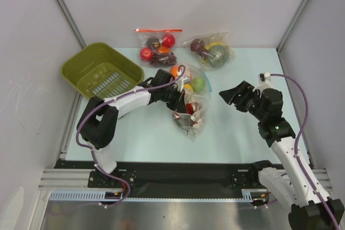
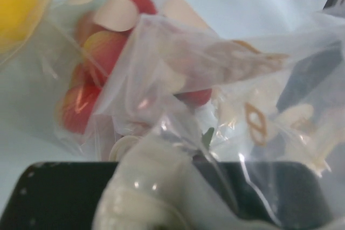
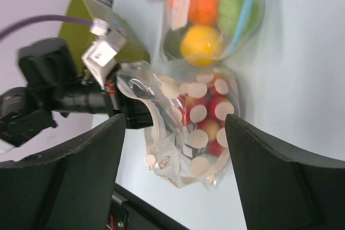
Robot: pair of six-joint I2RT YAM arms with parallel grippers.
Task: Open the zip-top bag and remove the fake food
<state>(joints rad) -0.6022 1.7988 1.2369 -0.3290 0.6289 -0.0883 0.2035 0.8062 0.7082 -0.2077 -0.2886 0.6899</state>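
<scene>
Figure: the table (image 1: pixel 237 133) and what lies on it, from largest to smallest. The green basket (image 1: pixel 75 74) sits well off to the outer left of my left gripper (image 1: pixel 179 100) and plays no part yet. The bag of round fruit (image 1: pixel 190 78) lies just beyond that gripper, against the far end of the zip-top bag (image 1: pixel 192 116). The zip-top bag rests on the table, its long axis running from my left gripper's jaws back toward my bases. The left gripper is closed on a bunch of the bag's plastic at the far end. My right gripper (image 1: pixel 233 96) hangs wide apart and holds nothing. The bag lies to its left across bare table, so the left arm is the nearer one and the right must travel leftward to take a second hold. The fake food (image 2: pixel 86 100) is packed inside the bag, red pieces with one sliver of green. The right wrist view alone frames the whole bag between its spread fingers (image 3: pixel 70 181) and shows the whitish marks (image 3: pixel 198 112). The left wrist view alone shows the film gathered at the jaws. The top view alone gives the gap between the arms. No view shows whether the bag's mouth is sealed.
</scene>
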